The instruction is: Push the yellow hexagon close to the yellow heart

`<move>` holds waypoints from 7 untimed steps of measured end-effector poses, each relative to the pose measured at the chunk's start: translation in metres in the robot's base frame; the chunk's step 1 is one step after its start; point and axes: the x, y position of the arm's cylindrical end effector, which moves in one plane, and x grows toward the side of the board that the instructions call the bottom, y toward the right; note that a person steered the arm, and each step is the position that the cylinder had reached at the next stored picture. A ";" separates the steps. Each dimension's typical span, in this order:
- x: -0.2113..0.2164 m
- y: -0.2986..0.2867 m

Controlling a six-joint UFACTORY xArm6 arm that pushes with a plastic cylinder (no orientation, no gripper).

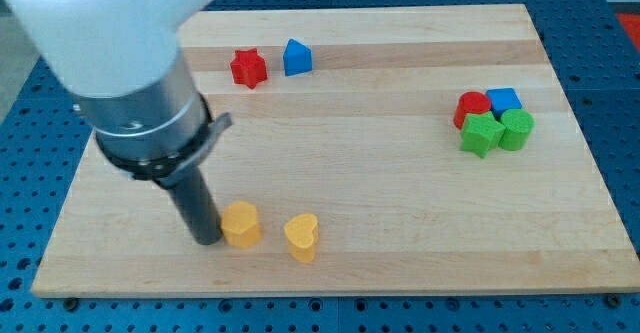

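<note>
Camera view: pale wooden board [400, 203] on a blue perforated table [620, 103]. Small yellow hexagon block [241, 223] sits near the view's bottom, left of centre; it is squat with no clear long axis, and which way it faces cannot be told. Yellow heart-shaped block [301, 237] lies just beside it on the view's right, slightly lower, a narrow gap between them and nothing in that gap; the heart's lobes seem to face the view's top. Dark rod of my tip [207, 240] stands touching or nearly touching the hexagon's left side; no fingers exist on this rod, so no spread or pinch to report. Red star block [248, 68] and blue pointed block [297, 57] sit near the view's top, close together. Cluster at the view's right: red rounded block [471, 106], blue block [505, 99], green star-like block [481, 134], green rounded block [518, 130], all touching.
</note>
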 end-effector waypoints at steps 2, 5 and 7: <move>-0.025 -0.019; 0.019 0.031; 0.013 -0.051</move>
